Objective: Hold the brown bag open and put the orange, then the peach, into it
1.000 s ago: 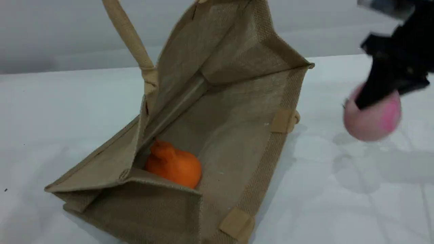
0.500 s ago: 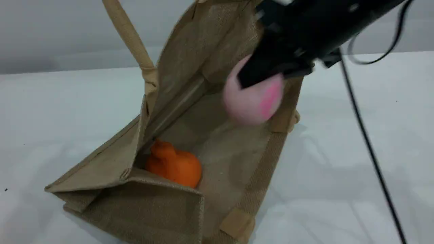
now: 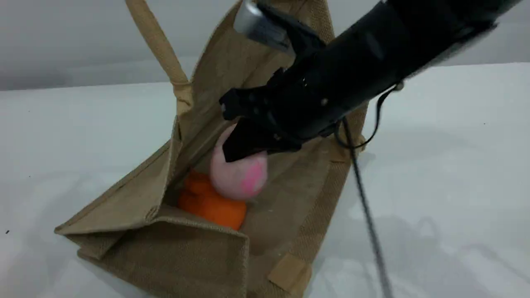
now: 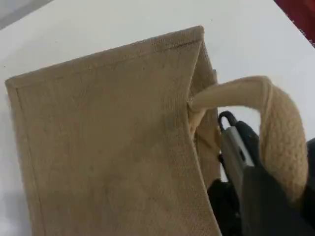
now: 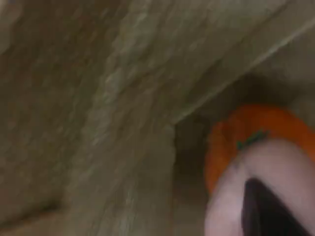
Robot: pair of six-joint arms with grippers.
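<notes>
The brown bag (image 3: 290, 182) lies on its side on the white table, its mouth gaping toward the camera. One beige handle (image 3: 157, 41) runs up out of the top of the scene view. In the left wrist view that handle (image 4: 280, 128) drapes over my left gripper (image 4: 246, 162), which is shut on it and holds the upper side of the bag (image 4: 108, 137) raised. The orange (image 3: 211, 205) rests deep inside the bag. My right gripper (image 3: 244, 147) reaches into the mouth, shut on the peach (image 3: 240, 176), which hangs just above and against the orange. The right wrist view shows the peach (image 5: 275, 182) before the orange (image 5: 246, 132).
The black right arm (image 3: 372, 54) slants in from the top right across the bag's mouth. Its cable (image 3: 364, 198) dangles down over the white table (image 3: 447, 165) to the right of the bag. A red edge (image 4: 305, 14) shows beyond the table's far corner.
The right arm has carried the peach from above the table at the right, leftward, into the bag's mouth over the orange. The bag and the orange have stayed put.
</notes>
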